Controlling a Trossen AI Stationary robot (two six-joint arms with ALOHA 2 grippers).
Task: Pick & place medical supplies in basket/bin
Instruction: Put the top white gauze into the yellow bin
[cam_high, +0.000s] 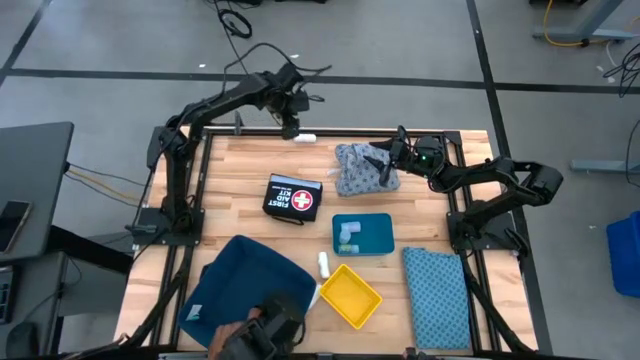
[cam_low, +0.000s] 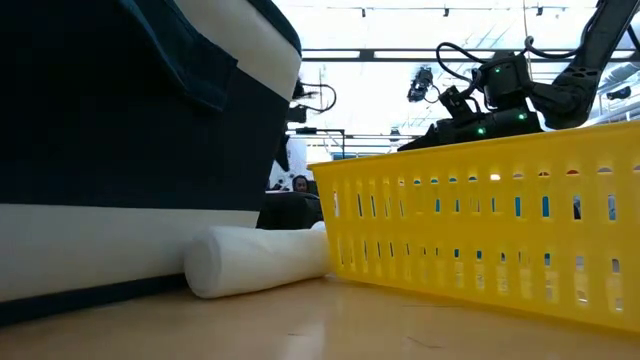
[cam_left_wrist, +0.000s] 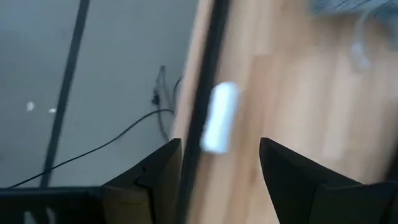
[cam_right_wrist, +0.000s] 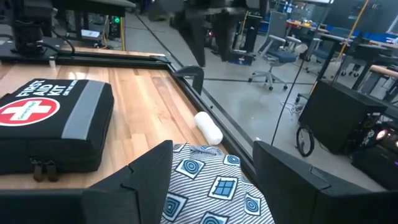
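You are looking at a wooden table (cam_high: 240, 185) with a black first aid kit (cam_high: 293, 197) near its middle, and everything else sits around that kit. Your left gripper (cam_high: 291, 127) is hovering beyond the kit at the table's far edge, its fingers spread apart and holding nothing, with a short white roll (cam_left_wrist: 219, 117) lying on the wood just beside the black edge rail, in line with the gap between them. Your right gripper (cam_high: 381, 162) is sitting to the right of the kit over the grey-blue patterned cloth bundle (cam_high: 362, 170), jaws standing wide; the bundle's striped fabric shows between the fingers, but you probably cannot call it gripped from these views. On the near side of the kit a blue bin (cam_high: 364, 234) is holding what looks like small clear vials (cam_high: 346, 235). Nearer still, a yellow basket (cam_high: 350, 295) is resting with another white roll (cam_high: 323, 263) just beside it. The flat blue patterned cloth (cam_high: 436, 297) is lying at the near right, and a dark blue bag (cam_high: 245, 285) is lying at the near left.
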